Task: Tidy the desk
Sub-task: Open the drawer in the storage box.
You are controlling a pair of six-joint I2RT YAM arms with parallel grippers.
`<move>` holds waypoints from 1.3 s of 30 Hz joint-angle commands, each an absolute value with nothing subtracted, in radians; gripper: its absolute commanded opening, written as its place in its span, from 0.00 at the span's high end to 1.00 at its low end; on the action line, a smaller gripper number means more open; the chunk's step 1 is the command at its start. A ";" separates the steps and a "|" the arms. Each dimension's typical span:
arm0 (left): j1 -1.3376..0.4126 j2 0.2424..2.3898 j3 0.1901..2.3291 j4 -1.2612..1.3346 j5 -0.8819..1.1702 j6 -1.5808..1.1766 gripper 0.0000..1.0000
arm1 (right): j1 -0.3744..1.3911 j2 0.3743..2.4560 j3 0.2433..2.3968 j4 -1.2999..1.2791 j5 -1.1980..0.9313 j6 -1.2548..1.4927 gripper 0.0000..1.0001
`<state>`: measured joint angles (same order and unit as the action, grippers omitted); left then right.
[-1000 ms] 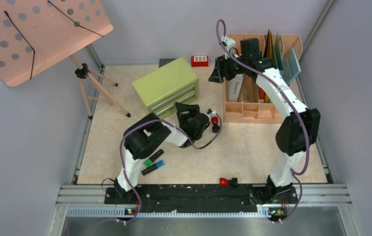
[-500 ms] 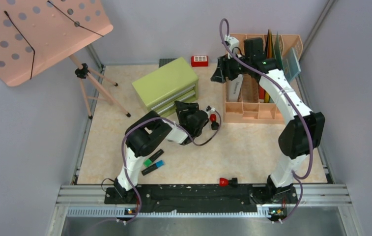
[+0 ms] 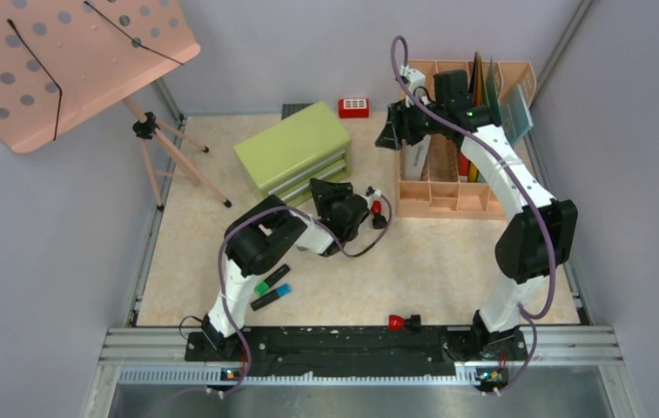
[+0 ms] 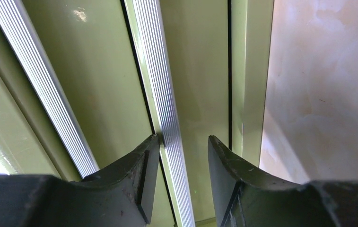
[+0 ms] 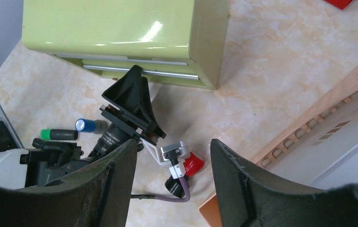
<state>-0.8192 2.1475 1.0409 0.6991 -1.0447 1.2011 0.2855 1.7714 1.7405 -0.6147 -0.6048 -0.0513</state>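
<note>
The desk (image 3: 447, 261) is a beige marble-patterned top. My left gripper (image 3: 321, 190) is closing at the front of the green drawer cabinet (image 3: 293, 148). In the left wrist view its fingers (image 4: 181, 142) stand on either side of a silver ribbed drawer handle (image 4: 160, 85), closing on it. My right gripper (image 3: 387, 134) is open and empty, held high over the left edge of the peach organizer tray (image 3: 444, 197). In its wrist view (image 5: 173, 142) it looks down on the left gripper (image 5: 130, 103) and the cabinet (image 5: 120, 28).
A red-capped marker (image 3: 378, 212) lies just right of the left gripper, another (image 3: 404, 322) by the front rail. Green and blue markers (image 3: 272, 286) lie under the left arm. A red keypad (image 3: 353, 107) sits at the back. A peach perforated stand (image 3: 64, 61) overhangs the left.
My left gripper has moved a little closer to the cabinet's drawer fronts. My right gripper has shifted slightly right over the organizer.
</note>
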 commanded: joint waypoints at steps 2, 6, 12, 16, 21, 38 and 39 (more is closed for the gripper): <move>-0.809 2.155 1.068 0.775 -1.047 1.223 0.53 | 0.269 1.710 1.743 -0.581 -0.620 -0.051 0.42; -0.809 2.163 1.065 0.821 -1.050 1.257 0.54 | 0.267 1.708 1.735 -0.579 -0.625 -0.048 0.42; -0.806 2.178 1.065 0.868 -1.054 1.294 0.55 | 0.266 1.707 1.727 -0.576 -0.633 -0.043 0.42; -0.803 2.180 1.064 0.872 -1.054 1.299 0.58 | 0.263 1.707 1.727 -0.574 -0.636 -0.041 0.42; -0.800 2.188 1.063 0.879 -1.054 1.303 0.60 | 0.259 1.703 1.722 -0.573 -0.642 -0.037 0.42; -0.800 2.208 1.063 0.921 -1.061 1.342 0.86 | 0.254 1.700 1.711 -0.566 -0.650 -0.027 0.42; -0.800 2.210 1.064 0.920 -1.064 1.342 0.89 | 0.252 1.700 1.711 -0.565 -0.650 -0.027 0.42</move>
<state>-0.8051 2.1895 1.0451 0.8757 -1.0595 1.3136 0.2649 1.7550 1.7145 -0.5983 -0.6315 -0.0330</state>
